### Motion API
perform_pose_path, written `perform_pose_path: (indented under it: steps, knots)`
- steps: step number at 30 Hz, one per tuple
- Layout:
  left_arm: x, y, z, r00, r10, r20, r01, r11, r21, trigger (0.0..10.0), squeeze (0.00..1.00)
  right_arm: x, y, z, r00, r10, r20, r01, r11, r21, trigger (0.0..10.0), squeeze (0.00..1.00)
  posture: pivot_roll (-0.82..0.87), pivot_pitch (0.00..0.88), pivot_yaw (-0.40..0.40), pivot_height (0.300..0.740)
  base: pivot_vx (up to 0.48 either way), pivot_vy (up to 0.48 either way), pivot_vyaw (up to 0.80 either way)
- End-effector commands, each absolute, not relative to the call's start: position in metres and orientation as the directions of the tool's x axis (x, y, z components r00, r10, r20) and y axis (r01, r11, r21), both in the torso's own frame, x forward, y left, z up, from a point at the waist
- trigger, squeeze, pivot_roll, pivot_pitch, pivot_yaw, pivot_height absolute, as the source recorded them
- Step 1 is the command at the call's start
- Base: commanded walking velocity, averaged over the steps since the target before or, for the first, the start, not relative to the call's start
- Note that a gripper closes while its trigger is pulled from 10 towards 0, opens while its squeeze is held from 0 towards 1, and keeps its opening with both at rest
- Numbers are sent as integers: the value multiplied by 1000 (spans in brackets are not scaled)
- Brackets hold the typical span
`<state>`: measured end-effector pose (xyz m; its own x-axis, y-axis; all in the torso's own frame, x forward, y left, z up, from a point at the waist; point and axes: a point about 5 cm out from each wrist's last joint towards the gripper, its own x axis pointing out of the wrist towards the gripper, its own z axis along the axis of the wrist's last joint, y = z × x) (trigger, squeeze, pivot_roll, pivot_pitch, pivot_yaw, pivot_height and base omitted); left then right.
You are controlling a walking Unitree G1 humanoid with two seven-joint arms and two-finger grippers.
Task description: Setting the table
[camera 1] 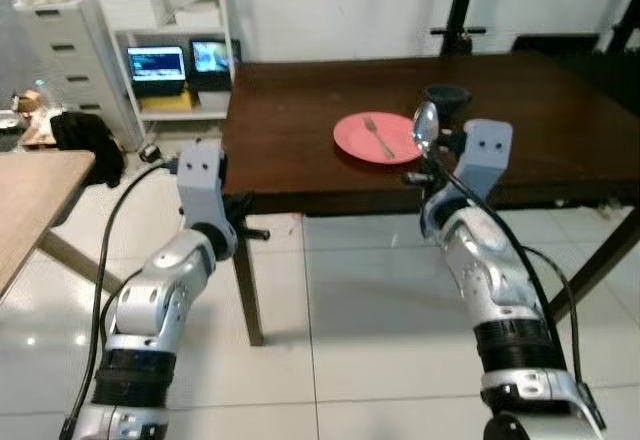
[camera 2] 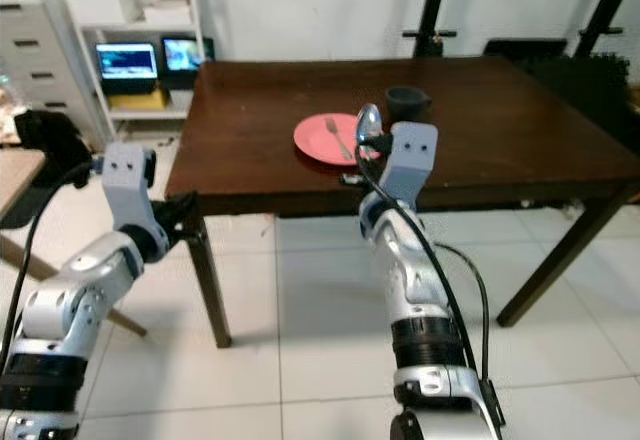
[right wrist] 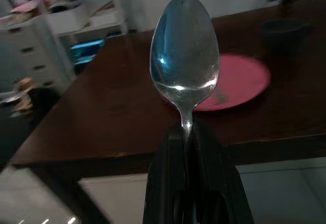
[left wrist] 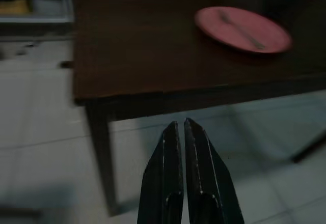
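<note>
My right hand [right wrist: 187, 132] was clamped on a spoon [right wrist: 185, 56] by its handle, bowl upward, raised at the near edge of the dark table [camera 1: 290, 150]. Just beyond the spoon lay a pink plate [camera 1: 375, 138] with a fork [camera 1: 378, 136] on it; a dark cup [camera 1: 446, 95] sat behind the plate, to the right. My left hand [left wrist: 183, 132] was pressed closed on nothing, held low by the table's near left corner, above the tiled floor [camera 1: 350, 300].
</note>
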<state>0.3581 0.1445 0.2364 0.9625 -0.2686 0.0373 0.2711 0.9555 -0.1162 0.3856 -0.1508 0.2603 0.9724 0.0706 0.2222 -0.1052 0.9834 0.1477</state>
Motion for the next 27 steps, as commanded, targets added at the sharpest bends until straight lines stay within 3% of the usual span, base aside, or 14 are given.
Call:
perform_pose_path:
  steps: [1,27]
  knots:
    - [359,145,231,965,-262,14,262,958,-116,10000,0,386,-148,256,975,80,205,-111,983,146,10000,0,-38,136,89,740,0,0,794]
    - [358,145,231,967,-256,12,255,960,-119,10000,0,386,-149,255,978,82,193,-111,983,145,10000,0,-39,144,84,740,0,0,794]
